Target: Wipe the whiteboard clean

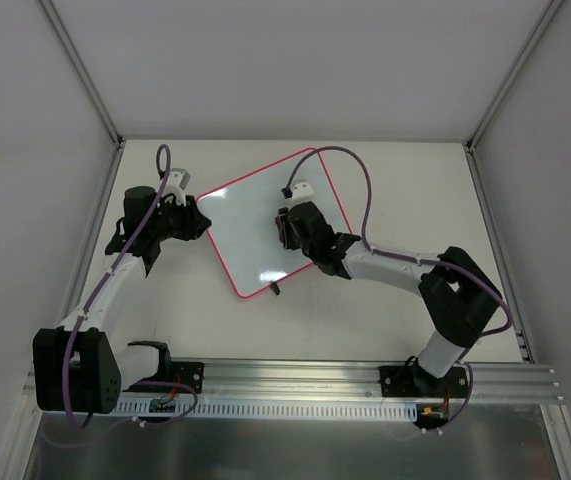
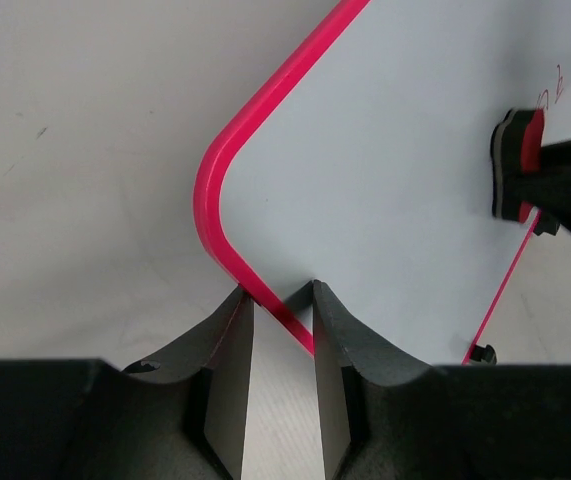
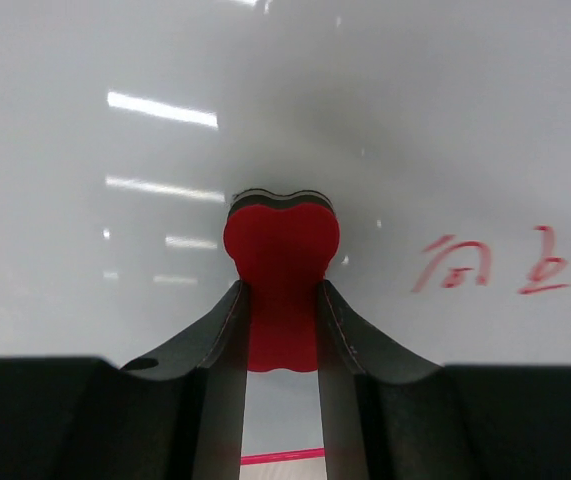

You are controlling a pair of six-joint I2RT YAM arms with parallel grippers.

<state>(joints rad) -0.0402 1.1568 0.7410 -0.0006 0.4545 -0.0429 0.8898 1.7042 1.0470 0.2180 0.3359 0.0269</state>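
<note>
The whiteboard (image 1: 255, 225) is tilted and turned at an angle in the middle of the table, with its pink-red frame all around. Red handwriting (image 3: 485, 265) sits near its far right edge and also shows in the left wrist view (image 2: 550, 92). My right gripper (image 1: 288, 228) is shut on the red bow-shaped eraser (image 3: 282, 248), whose black felt end is against the board, left of the writing. My left gripper (image 1: 202, 222) is at the board's left corner. Its jaws stand a little apart and straddle the frame (image 2: 265, 295), one fingertip over the table and one over the board.
White enclosure walls (image 1: 65, 150) close in the table on the left, back and right. An aluminium rail (image 1: 295, 385) with the arm bases runs along the near edge. A small black stand foot (image 1: 276, 289) sticks out at the board's near edge.
</note>
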